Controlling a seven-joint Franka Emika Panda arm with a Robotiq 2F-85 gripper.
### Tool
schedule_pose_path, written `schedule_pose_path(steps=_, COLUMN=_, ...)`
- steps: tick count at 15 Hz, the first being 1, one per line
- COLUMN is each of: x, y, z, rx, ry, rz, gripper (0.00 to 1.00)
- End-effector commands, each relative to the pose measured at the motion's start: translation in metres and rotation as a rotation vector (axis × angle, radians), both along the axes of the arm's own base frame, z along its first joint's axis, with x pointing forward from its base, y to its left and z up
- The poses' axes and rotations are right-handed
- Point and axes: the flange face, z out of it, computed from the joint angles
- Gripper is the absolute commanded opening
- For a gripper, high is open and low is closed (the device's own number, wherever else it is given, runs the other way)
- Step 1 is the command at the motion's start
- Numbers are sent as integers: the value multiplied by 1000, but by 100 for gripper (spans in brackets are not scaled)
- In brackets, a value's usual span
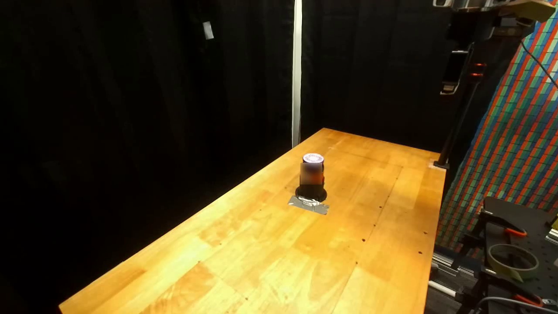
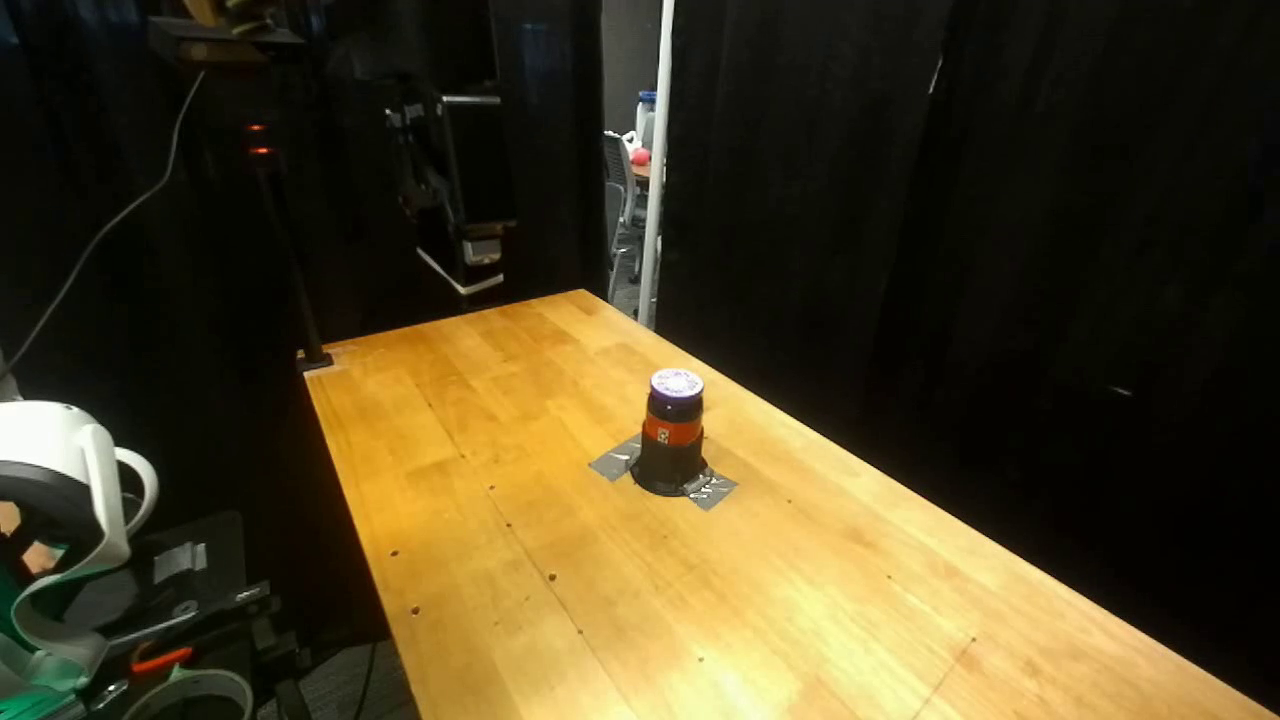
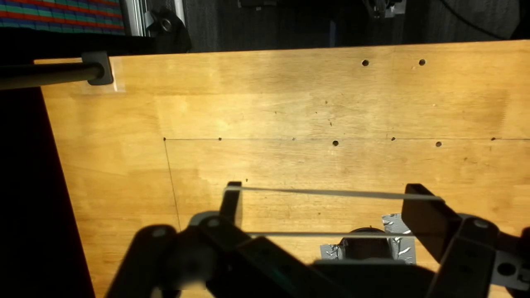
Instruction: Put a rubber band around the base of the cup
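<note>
Gripper [image 3: 327, 192], one: fingers [image 3: 430, 225] spread wide, nothing pinched between. Band [image 3: 339, 193], one: stretched taut round both. Cup [image 2: 672, 432], one: dark, orange at the waist, standing on the table [image 2: 800, 600]; between four and five o'clock in the wrist view. Tape [image 2: 615, 458]: strips at the base. Status, as judged: band mounted on gripper, done; base bare of band. Outstanding: centring, lowering, release.
</note>
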Motion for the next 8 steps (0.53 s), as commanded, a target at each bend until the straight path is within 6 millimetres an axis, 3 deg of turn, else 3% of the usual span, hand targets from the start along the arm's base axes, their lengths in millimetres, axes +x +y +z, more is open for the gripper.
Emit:
schedule_pose_path(steps=1, x=0, y=0, z=1, rx=0, ry=1, rz=0, gripper=100)
schedule_pose_path(steps=8, x=107, y=85, z=1, rx=-6, ry=-106, rz=113, gripper=100)
